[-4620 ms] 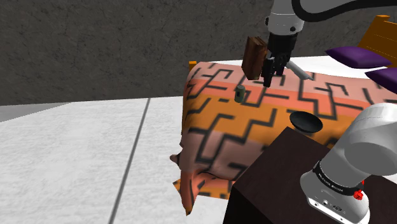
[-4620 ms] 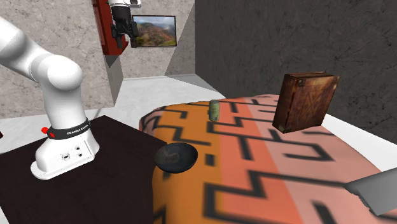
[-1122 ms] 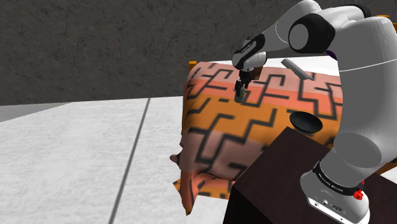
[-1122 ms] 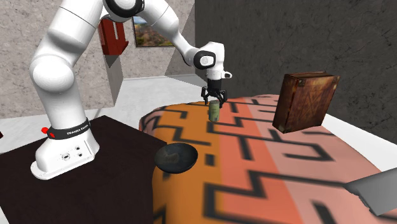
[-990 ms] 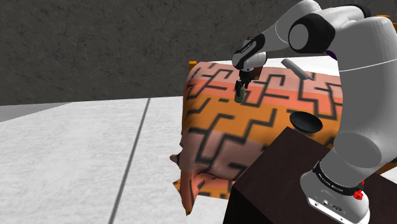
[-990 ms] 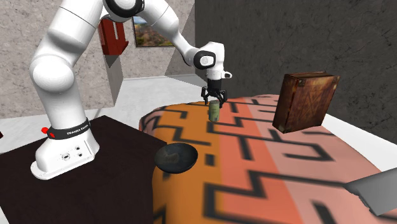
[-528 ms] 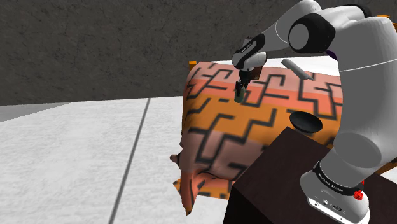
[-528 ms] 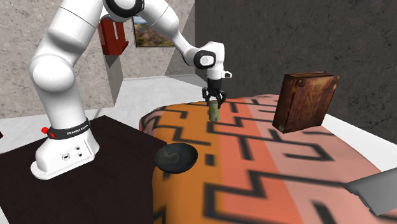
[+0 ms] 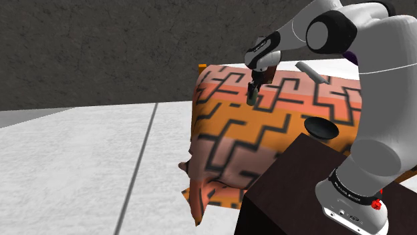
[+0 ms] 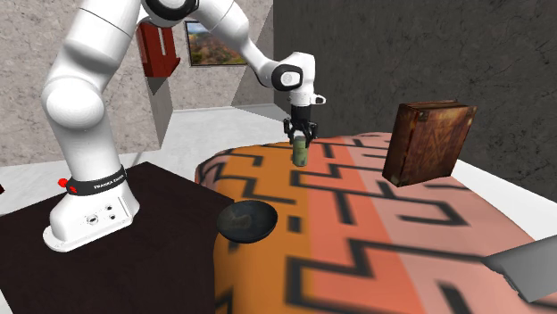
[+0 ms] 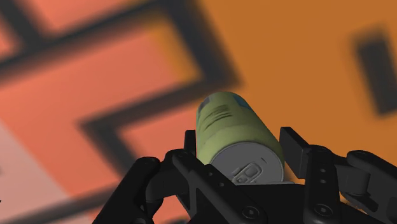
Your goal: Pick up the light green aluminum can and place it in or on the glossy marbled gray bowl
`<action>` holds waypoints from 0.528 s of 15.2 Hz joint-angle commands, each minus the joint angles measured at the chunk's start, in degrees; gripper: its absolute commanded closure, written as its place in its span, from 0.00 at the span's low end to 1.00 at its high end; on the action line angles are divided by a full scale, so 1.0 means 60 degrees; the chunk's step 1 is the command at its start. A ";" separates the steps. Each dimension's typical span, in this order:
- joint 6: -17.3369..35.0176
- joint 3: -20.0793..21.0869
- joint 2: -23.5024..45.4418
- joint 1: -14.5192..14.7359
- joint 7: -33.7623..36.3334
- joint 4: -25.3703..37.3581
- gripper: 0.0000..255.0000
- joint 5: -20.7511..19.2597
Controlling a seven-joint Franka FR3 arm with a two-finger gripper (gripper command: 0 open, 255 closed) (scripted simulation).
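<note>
Five entries, listed from the second exterior view's left to its right. One: dark stand [image 10: 152, 268], bearing the white arm's base [image 10: 89, 210]. The arm arches up and over, so the hand meets the work from above. Two: dark glossy bowl [image 10: 246, 220], mouth up and empty, resting on the near edge of the orange, pink and black patterned cover [image 10: 384, 250], just beside the stand. It is judged a short carry from the can and open to a drop from above. Three: light green can [image 10: 302, 153], roughly upright, hanging under the black gripper [image 10: 301, 136] over the cover's orange band, beyond the bowl and well apart from it. It looks just clear of the cloth, though the gap is too slight to be sure. Four: brown book-like case [image 10: 427, 143], standing on edge farther right, apart from the can and off the likely path to the bowl. Five: grey slab [image 10: 528, 268], cut off at the lower right corner. Pincer, by the wrist view: fingers [image 11: 294, 149] set at the can's width and clamped on its opposite sides just below the silver top end, touching nothing else. The high grip, as a judgement, leaves the body free below for lowering into the bowl.
</note>
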 commanded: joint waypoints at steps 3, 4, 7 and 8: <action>-0.0361 -0.0058 -0.0325 0.0031 0.0045 0.0042 1.00 -0.0078; -0.0454 -0.0070 -0.0401 0.0040 0.0058 0.0061 1.00 -0.0097; -0.0735 -0.0108 -0.0626 0.0064 0.0095 0.0119 1.00 -0.0155; -0.0830 -0.0120 -0.0699 0.0072 0.0108 0.0143 1.00 -0.0174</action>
